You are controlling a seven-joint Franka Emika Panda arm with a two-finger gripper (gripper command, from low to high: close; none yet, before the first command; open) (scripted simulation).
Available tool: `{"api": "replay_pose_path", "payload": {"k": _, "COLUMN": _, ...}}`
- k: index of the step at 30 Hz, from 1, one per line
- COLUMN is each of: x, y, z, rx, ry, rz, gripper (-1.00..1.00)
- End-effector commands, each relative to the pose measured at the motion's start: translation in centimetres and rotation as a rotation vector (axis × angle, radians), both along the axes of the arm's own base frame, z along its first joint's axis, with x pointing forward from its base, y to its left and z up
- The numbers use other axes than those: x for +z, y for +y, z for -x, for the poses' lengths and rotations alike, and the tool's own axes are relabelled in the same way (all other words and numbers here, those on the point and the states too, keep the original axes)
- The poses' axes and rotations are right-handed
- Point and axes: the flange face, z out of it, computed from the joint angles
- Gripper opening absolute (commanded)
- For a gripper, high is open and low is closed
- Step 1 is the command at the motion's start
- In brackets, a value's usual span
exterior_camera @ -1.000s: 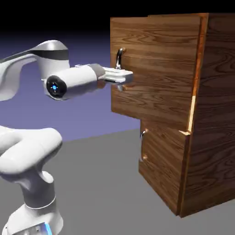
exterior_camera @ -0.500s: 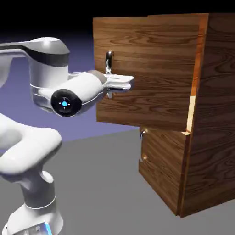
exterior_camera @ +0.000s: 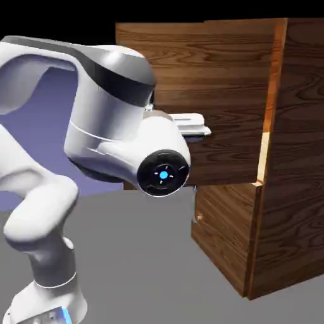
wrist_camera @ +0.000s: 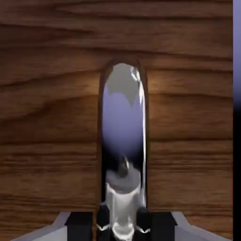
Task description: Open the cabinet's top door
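Top door [exterior_camera: 215, 76]: swung out on the cabinet [exterior_camera: 291, 152], its free edge toward the exterior view's left, lit orange edge showing on the hinge side. Handle [wrist_camera: 123, 127]: shiny metal, upright down the middle of the hand view, against dark wood grain. Fingers [wrist_camera: 143, 219] clamped on the handle, one on each side, at the bottom of the hand view. Arm [exterior_camera: 107, 120] stands in front of the door and hides part of it in the exterior view. Lower door [exterior_camera: 224, 224]: closed, directly below; its small handle [exterior_camera: 195, 205] partly hidden.
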Motion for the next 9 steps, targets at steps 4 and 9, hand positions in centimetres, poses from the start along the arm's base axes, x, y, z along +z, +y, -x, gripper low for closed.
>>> {"api": "replay_pose_path", "payload": {"k": 4, "x": 0.0, "y": -2.7, "z": -0.9, "rx": 0.096, "ry": 0.000, "rz": 0.000, "gripper": -1.00}}
{"api": "replay_pose_path", "payload": {"k": 9, "x": 0.0, "y": -4.5, "z": -1.7, "rx": 0.160, "ry": 0.000, "rz": 0.000, "gripper": 1.00}}
